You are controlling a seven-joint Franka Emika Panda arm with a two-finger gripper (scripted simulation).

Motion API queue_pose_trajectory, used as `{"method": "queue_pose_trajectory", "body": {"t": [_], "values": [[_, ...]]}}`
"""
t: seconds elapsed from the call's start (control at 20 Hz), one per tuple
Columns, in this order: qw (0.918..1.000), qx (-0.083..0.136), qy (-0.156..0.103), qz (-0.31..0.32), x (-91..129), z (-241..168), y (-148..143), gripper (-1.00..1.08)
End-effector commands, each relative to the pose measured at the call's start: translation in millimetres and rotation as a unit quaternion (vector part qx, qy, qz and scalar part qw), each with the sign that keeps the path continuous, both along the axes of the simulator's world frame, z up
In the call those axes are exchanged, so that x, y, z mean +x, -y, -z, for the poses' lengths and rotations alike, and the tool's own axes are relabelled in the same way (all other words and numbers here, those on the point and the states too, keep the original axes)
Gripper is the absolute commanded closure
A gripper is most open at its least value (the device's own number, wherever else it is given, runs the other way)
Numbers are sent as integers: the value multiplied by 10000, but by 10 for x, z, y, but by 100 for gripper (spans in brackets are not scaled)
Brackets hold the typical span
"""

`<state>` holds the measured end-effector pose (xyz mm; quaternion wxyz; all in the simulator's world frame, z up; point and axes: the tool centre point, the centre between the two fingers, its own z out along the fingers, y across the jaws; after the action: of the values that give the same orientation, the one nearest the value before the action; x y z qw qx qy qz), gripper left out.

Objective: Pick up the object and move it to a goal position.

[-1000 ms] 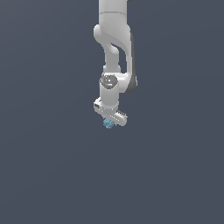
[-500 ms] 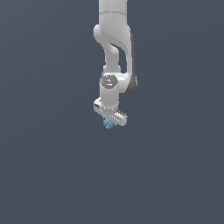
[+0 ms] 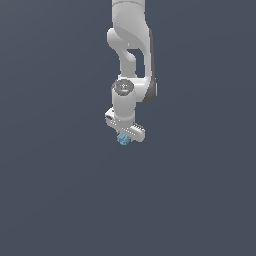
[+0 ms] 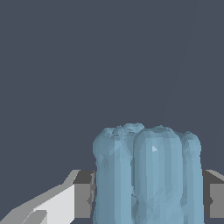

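The object is a small light-blue lumpy chunk (image 3: 122,139), held just under the white gripper (image 3: 123,138) in the exterior view, near the middle of the picture. In the wrist view the object (image 4: 146,175) fills the space between the two fingers, with one grey pad (image 4: 83,194) against one side and the other pad (image 4: 214,197) against the opposite side. The gripper is shut on the object. The white arm comes down from above. Whether the object is lifted off the floor or resting on it I cannot tell.
A plain dark blue-grey surface (image 3: 60,190) lies all around the arm. No other objects, containers or edges show in either view.
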<state>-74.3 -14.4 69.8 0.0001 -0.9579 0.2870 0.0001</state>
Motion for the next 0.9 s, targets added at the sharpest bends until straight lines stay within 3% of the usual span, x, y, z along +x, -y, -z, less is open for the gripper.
{"method": "queue_pose_trajectory", "body": {"t": [0.0, 0.85], "values": [[10000, 0, 5, 0, 37, -154, 18, 108], [10000, -4, 4, 5, 413, -1751, 206, 108]]}}
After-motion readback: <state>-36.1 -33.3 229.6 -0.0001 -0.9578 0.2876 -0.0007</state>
